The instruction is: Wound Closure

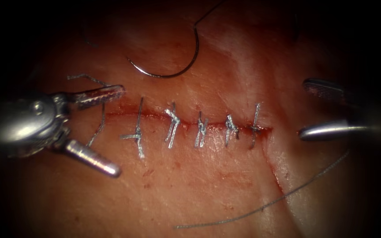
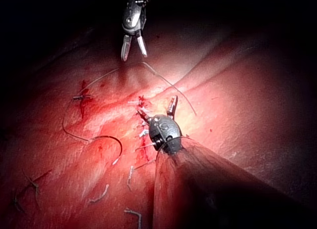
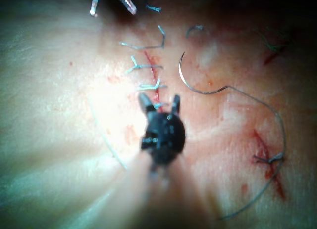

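The tissue point(image 1: 208, 189) spans the endoscope view, pale pink pork belly with a horizontal cut point(image 1: 190, 123) running across its middle. Red fluid point(image 1: 155, 117) lines the cut and stains the tissue along it. Five knotted stitches point(image 1: 200, 128) cross the cut side by side, from a stitch near its left end to one near its right end, their short cut ends standing off the surface.

The left hand point(image 1: 111, 130) comes in at the left end of the cut. Its two jaws are spread wide, one above the cut line and one below it, and they hold nothing; a short piece of thread point(image 1: 98, 128) lies on the tissue between them. The right hand point(image 1: 305, 108) sits past the right end of the cut, jaws likewise spread apart and empty.

The curved needle point(image 1: 179, 66) lies loose on the tissue above the cut, well apart from both hands, and is not in the tissue. Its thread point(image 1: 210, 13) leads away upward from its blunt end. A long strand of thread point(image 1: 261, 207) lies across the tissue below the cut, curving up toward the right hand.
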Robot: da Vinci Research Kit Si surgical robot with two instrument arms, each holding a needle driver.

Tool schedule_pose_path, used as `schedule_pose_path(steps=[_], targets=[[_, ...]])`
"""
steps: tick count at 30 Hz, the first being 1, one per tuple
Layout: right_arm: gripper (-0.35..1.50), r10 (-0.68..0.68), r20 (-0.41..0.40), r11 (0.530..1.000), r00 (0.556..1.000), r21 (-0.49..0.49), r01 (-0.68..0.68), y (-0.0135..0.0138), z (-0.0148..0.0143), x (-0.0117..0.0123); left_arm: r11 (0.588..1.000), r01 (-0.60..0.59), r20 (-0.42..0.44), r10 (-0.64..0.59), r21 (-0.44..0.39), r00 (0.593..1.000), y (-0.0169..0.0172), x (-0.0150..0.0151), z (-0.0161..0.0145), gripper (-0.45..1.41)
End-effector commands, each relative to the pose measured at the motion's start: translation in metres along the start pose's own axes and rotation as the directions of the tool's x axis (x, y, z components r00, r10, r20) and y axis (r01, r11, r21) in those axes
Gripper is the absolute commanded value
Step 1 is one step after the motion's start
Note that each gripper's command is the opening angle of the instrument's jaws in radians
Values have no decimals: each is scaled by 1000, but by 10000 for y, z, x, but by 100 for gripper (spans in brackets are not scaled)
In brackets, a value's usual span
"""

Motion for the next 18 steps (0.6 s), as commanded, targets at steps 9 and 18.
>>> schedule_pose_path(steps=[9,18], targets=[[130,-154,-1,987,988,-40,154,7,1,-7,990,-118,1,119,74,993,-37,-27,9,64],[130,-214,-9,967,977,-142,210,11,-18,-16,977,-186,13,185,103,983,-32,-49,-4,59]])
